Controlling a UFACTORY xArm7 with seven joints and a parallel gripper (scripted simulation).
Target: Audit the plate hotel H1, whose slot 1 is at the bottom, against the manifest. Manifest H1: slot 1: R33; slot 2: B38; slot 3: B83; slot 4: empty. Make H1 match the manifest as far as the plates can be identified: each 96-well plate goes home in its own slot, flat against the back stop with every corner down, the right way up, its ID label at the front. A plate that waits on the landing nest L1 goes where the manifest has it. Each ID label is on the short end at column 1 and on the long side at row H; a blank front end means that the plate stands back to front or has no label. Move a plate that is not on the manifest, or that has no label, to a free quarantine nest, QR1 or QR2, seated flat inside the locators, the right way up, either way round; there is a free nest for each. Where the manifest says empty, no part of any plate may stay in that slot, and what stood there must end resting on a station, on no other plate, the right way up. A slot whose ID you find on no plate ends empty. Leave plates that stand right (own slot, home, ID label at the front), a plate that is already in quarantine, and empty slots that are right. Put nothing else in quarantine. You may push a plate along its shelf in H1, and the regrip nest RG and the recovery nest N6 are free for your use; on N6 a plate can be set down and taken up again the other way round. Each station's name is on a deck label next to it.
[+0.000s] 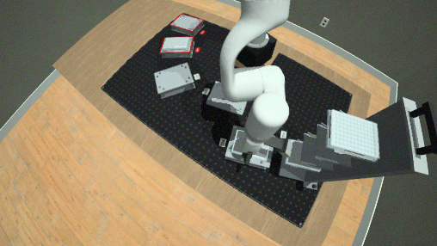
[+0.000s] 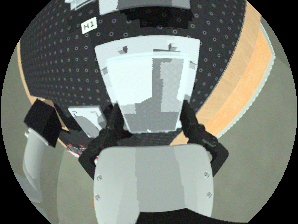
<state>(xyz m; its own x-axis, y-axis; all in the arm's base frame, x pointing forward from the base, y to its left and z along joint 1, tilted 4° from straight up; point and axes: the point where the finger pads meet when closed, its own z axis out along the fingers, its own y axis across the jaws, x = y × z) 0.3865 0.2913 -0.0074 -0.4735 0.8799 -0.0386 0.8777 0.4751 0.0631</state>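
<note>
- One plate (image 1: 251, 154) low on the stand (image 1: 232, 142) just left of the tower (image 1: 378, 142); claw hidden in the top view under the white arm (image 1: 267, 112), which hangs straight above that stand.
- Four shelves stepped out on the tower, a white well plate (image 1: 353, 134) topmost; two red-rimmed stands (image 1: 187, 23) far off at the bench's (image 1: 172, 129) back left corner, both seemingly already carrying a plate; a bare grey stand (image 1: 174, 79) nearer.
- Seen from the wrist: claw (image 2: 157, 137) pinching the pale plate (image 2: 148, 90) across its narrow width, one dark finger (image 2: 109, 123) on the left long edge and the other on the right.
- Long axis of the plate running straight away from the wrist camera, toward the tower; plate directly below, centred between the fingers.
- Label on the plate not legible in either view, so identity unclear.
- Likely next: straight lift, plate kept level; tower to the right, red-rimmed stands well apart to the back left.
</note>
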